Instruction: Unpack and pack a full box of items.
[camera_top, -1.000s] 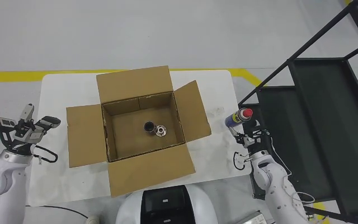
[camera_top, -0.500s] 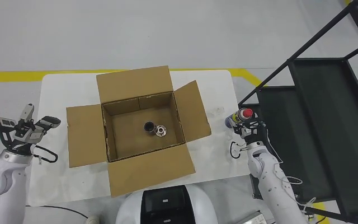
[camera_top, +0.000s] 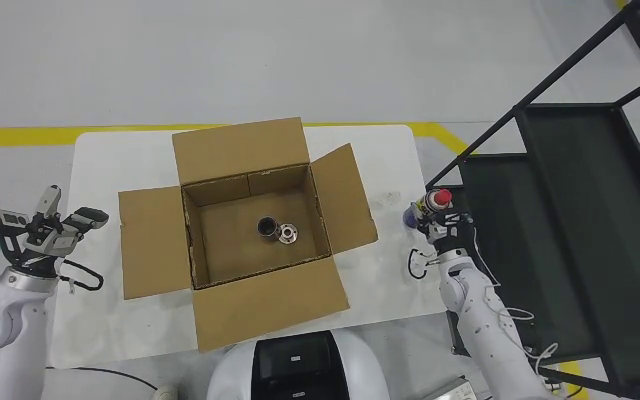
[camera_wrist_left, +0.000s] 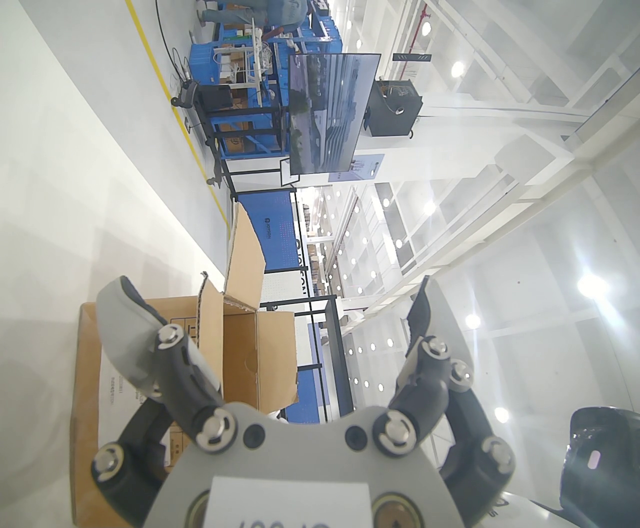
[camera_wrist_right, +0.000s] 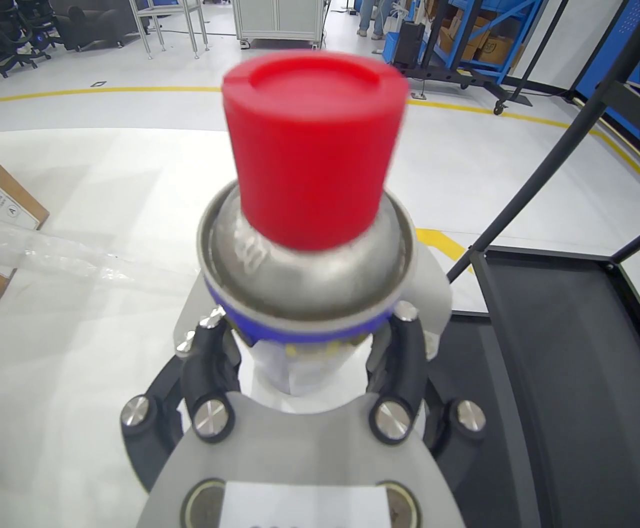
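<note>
**Operator:** What has moved, seen from above?

**Spotter:** Only your right gripper (camera_top: 436, 222). It is closing around the spray can (camera_top: 431, 203) at the right edge of the surface (camera_top: 390, 285), near the black rack (camera_top: 560, 200). Over the last second it has moved in around the can, which stands with its red cap up. Your left gripper (camera_top: 70, 222) hasn't stirred beside the left flap of the box (camera_top: 240, 150). The box stands open with two small parts on its floor — a dark cylinder (camera_top: 267, 228) and a metal fitting (camera_top: 288, 234).

**Operator:** And the left wrist?

**Spotter:** The jaws are spread wide with nothing between them, and the box (camera_wrist_left: 250, 350) lies beyond them.

**Operator:** Right wrist?

**Spotter:** The jaws are closing around the body of the spray can (camera_wrist_right: 310, 280). Its red cap (camera_wrist_right: 312, 150) faces the lens, and some clear wrap (camera_wrist_right: 60, 255) lies on the surface behind.

**Operator:** Meaning?

**Spotter:** I'd judge you're packing — the can stands on the surface, about to be gripped and picked up. Two items wait in the box.
</note>
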